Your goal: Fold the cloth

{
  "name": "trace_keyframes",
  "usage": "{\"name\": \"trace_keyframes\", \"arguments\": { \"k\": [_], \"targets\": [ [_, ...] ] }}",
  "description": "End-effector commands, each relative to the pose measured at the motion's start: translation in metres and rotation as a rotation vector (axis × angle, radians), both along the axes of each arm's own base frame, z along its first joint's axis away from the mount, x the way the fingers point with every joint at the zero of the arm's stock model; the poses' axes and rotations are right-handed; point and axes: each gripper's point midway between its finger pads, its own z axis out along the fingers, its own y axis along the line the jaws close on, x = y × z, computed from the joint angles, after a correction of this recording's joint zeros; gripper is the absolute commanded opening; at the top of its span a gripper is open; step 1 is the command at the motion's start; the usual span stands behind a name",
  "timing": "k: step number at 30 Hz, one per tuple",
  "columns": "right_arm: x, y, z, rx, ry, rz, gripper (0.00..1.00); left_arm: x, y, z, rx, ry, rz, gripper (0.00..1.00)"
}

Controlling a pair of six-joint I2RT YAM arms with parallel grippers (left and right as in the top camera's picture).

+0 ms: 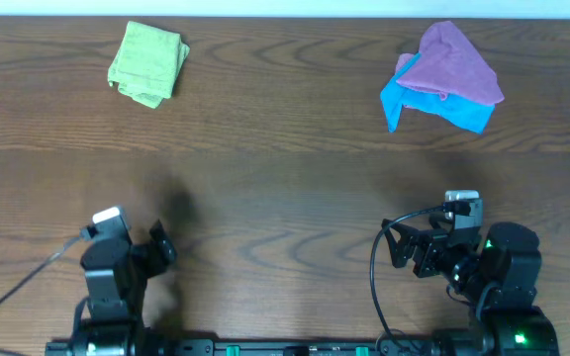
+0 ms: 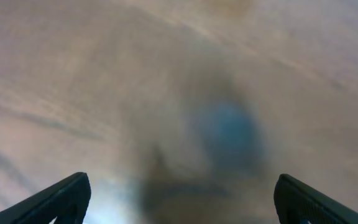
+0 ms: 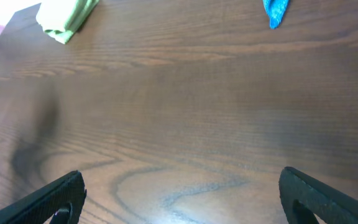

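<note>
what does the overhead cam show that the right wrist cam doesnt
Only the overhead: the crumpled purple cloth and the left gripper at the near side of the table. Only the right wrist: a close look at the right gripper, its jaws wide apart over bare wood with nothing between them. Both: the folded lime-green towel-like cloth, the blue cloth (only its tip shows in the wrist view), and the dark wooden table.
</note>
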Motion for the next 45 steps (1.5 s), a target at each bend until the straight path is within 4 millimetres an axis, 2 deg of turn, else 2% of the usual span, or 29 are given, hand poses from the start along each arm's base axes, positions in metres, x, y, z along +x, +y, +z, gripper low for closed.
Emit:
{"name": "trace_keyframes", "arguments": {
  "k": [1,7,17,21,45],
  "targets": [
    [0.0,-0.001,0.0,0.012,0.002,-0.009,0.99,-0.01,0.004,-0.003,0.048,0.006,-0.005,0.95],
    [0.0,-0.001,0.0,0.012,0.002,-0.009,0.99,-0.028,0.002,-0.01,0.101,0.051,-0.068,0.95],
    [0.0,-0.001,0.0,0.012,0.002,-0.009,0.99,-0.044,-0.016,-0.02,0.165,0.094,-0.263,0.95],
    [0.0,-0.001,0.0,0.012,0.002,-0.009,0.99,-0.052,-0.017,-0.026,0.163,0.122,-0.272,0.95],
    [0.0,-0.001,0.0,0.012,0.002,-0.009,0.99,-0.055,-0.016,-0.023,0.171,0.089,-0.266,0.95]
  ]
}}
